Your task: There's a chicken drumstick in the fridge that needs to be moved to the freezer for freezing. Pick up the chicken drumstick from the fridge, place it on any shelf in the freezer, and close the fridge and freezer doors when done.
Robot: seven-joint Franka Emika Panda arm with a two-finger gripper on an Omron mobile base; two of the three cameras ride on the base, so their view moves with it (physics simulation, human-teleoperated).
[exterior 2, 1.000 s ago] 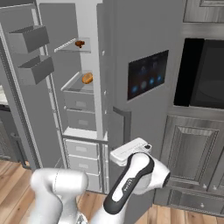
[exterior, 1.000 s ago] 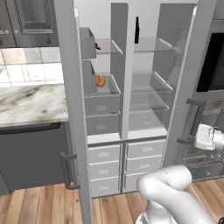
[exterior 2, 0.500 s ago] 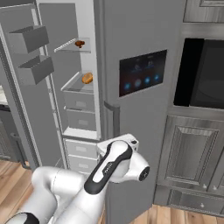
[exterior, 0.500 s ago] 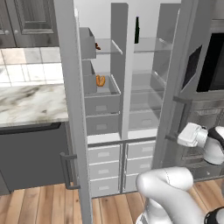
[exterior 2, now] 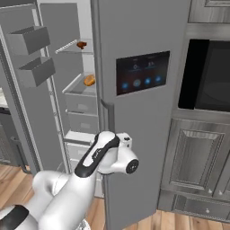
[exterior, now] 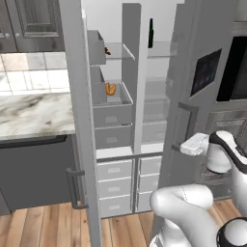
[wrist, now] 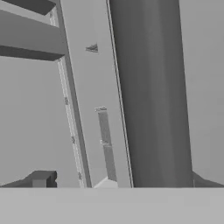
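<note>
Now the closing of the doors looks to be the step in hand: the chicken drumstick lies on the upper clear shelf of the freezer, high above the pincer and well off to its left, so the moving of the meat reads as done. The pincer sits low against the fridge door, at the lower part of the door's handle and well under the dark panel with blue icons. In the hand view its fingertips stand spread wide with the door's grey edge ahead of them, pinching nothing. The fridge door still stands well open, with a wide gap to the pincer's left through which a dark bottle shows far above. I judge the next move calls for a steady push forward until that door seats, then a pull back and a long swing leftward round the plain freezer door, which stands wide open well to the pincer's left, to press it shut from its outer face. By count: one drumstick, one larger golden-orange food item on the level below it, one bottle, two doors, two grey bins on the freezer door, one icon panel.
</note>
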